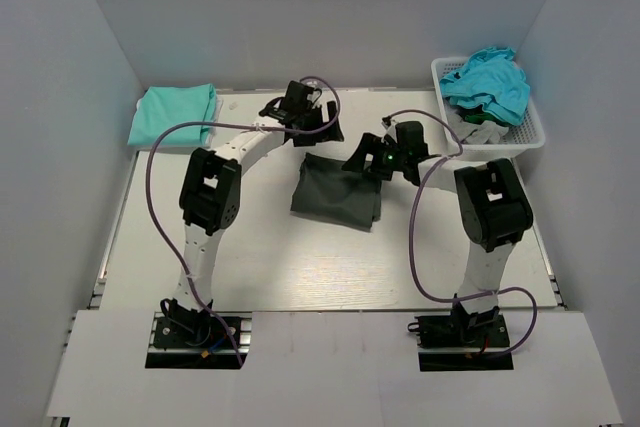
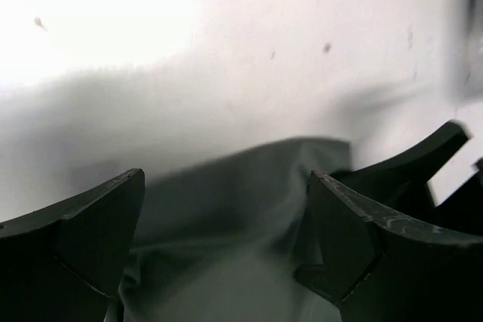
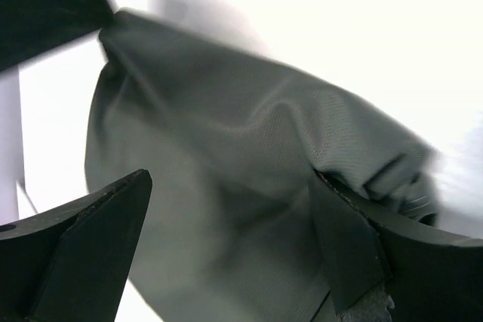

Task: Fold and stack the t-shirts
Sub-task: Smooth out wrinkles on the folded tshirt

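Observation:
A dark charcoal t-shirt (image 1: pixel 338 192) lies folded in the middle of the table. My left gripper (image 1: pixel 318 133) hovers at its far left corner, jaws open, with the cloth (image 2: pixel 226 216) between and below the fingers. My right gripper (image 1: pixel 366 162) is over its far right corner, jaws open, above the cloth (image 3: pixel 226 186). A folded mint-green t-shirt (image 1: pixel 172 113) lies at the far left. A turquoise t-shirt (image 1: pixel 490 81) is heaped in the white basket (image 1: pixel 532 127), with grey cloth (image 1: pixel 478 131) under it.
The white lattice basket stands at the far right by the right arm. Purple cables loop from both arms over the table. White walls close in the table on three sides.

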Robot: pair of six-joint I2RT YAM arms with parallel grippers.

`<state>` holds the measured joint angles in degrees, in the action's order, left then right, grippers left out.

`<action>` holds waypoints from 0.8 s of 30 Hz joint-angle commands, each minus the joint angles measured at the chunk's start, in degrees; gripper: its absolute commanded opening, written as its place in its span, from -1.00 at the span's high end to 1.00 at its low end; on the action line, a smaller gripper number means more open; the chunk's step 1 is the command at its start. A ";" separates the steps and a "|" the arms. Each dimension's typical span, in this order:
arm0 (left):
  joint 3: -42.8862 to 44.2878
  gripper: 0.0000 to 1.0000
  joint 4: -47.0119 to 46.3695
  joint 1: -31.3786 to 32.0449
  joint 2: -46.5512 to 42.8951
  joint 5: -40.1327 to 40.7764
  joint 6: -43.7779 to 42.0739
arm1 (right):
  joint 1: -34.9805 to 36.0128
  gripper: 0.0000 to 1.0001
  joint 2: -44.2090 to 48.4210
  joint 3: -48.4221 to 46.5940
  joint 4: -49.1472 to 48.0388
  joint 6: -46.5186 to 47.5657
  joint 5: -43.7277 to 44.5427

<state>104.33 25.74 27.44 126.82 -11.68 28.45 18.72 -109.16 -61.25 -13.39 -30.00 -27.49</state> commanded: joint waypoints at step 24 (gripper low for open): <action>-24.95 -1.00 -12.28 2.35 -23.81 -20.64 6.00 | 5.18 -0.81 28.30 20.18 -7.43 -1.64 -0.81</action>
<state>85.47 18.00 28.71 104.90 -22.65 31.44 22.83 -81.65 -45.04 -16.99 -31.20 -25.58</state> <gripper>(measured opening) 0.997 0.907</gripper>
